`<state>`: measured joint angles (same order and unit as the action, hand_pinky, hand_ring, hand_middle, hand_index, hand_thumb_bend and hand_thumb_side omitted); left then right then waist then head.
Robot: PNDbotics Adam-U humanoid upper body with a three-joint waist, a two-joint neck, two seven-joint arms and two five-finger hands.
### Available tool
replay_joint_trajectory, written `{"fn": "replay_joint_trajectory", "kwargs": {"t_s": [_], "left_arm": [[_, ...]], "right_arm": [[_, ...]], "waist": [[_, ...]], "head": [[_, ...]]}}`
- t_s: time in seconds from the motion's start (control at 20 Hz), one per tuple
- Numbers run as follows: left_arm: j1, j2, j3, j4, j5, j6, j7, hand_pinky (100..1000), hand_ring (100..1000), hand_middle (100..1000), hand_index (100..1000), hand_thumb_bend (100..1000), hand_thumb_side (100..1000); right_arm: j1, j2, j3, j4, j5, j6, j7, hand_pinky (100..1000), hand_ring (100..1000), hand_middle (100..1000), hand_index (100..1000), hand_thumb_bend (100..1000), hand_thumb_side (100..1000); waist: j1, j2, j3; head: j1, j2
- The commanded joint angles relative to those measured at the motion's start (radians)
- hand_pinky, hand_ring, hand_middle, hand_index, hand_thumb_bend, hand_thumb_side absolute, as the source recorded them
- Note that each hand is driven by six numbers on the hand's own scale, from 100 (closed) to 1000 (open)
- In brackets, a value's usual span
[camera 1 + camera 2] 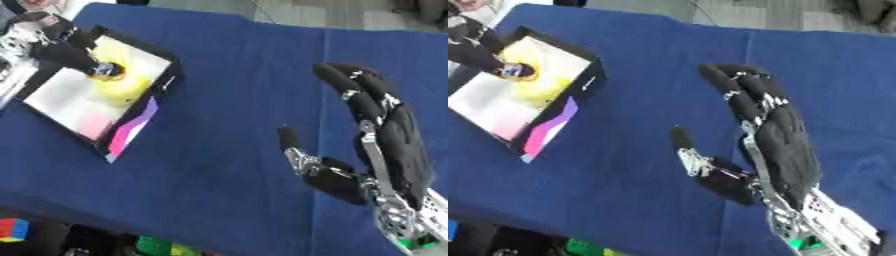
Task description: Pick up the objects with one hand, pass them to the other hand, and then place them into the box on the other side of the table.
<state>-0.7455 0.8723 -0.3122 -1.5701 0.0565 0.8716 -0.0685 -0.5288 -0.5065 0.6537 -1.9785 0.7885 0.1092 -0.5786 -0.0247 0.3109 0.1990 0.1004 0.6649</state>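
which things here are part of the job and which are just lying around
Job: box; yellow object in it; left hand over the box; right hand, open above the cloth.
Lying about: coloured blocks and green thing at the near edge.

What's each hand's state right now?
Left hand: over the box, above a yellow object; fingers cannot be told.
Right hand: open, empty.

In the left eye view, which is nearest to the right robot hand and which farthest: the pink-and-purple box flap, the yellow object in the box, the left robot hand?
From the right robot hand:
1. Pink-and-purple box flap, at the box's near corner, to the left.
2. Yellow object, inside the box.
3. Left robot hand, over the box's far end, upper left.
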Motion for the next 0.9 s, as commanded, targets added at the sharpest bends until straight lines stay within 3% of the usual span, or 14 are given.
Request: {"fn": "replay_joint_trajectory", "kwargs": {"t_s": [0.05, 0.4, 0.5, 0.6, 0.65, 0.75, 0.9], "left_arm": [[-0.009, 0.035, 0.012, 0.026, -0.107, -0.031, -0.075, 849, 761, 685, 824, 779, 100], [-0.015, 0.024, 0.043, 0.064, -0.287, -0.032, -0.173, 861, 779, 701, 862, 787, 118], [-0.017, 0.022, 0.054, 0.057, -0.308, -0.029, -0.171, 847, 757, 680, 846, 750, 178], [-0.019, 0.023, 0.069, 0.012, -0.331, -0.054, -0.121, 830, 730, 668, 827, 644, 318], [-0.020, 0.021, 0.077, -0.026, -0.332, -0.093, -0.084, 832, 728, 686, 810, 587, 430], [-0.020, 0.020, 0.091, -0.095, -0.297, -0.231, -0.015, 814, 714, 715, 820, 623, 529], [-0.020, 0.025, 0.101, -0.145, -0.264, -0.456, -0.006, 854, 764, 763, 867, 662, 424]], "right_arm": [[-0.009, -0.017, -0.013, -0.021, -0.002, -0.005, -0.007, 827, 795, 736, 884, 282, 361], [-0.005, -0.021, -0.018, -0.021, -0.005, -0.007, -0.014, 826, 794, 735, 883, 287, 358], [-0.003, -0.022, -0.019, -0.021, -0.005, -0.008, -0.017, 825, 793, 735, 882, 288, 355], [-0.002, -0.022, -0.021, -0.021, -0.006, -0.008, -0.022, 825, 793, 734, 881, 297, 321], [0.000, -0.023, -0.022, -0.021, -0.007, -0.009, -0.024, 825, 793, 734, 880, 304, 292], [0.004, -0.026, -0.025, -0.021, -0.013, -0.010, -0.028, 822, 789, 730, 877, 307, 251], [0.015, -0.033, -0.039, -0.021, -0.049, -0.010, -0.042, 814, 780, 718, 868, 289, 239]], "waist": [[0.005, -0.015, 0.001], [0.008, -0.018, -0.002], [0.008, -0.019, -0.003], [0.008, -0.019, -0.003], [0.008, -0.020, -0.003], [0.008, -0.021, -0.004], [0.007, -0.026, -0.010]], "head": [[-0.002, -0.010], [-0.016, -0.007], [-0.019, -0.006], [-0.023, -0.007], [-0.028, -0.007], [-0.042, -0.006], [-0.070, -0.008]]}}
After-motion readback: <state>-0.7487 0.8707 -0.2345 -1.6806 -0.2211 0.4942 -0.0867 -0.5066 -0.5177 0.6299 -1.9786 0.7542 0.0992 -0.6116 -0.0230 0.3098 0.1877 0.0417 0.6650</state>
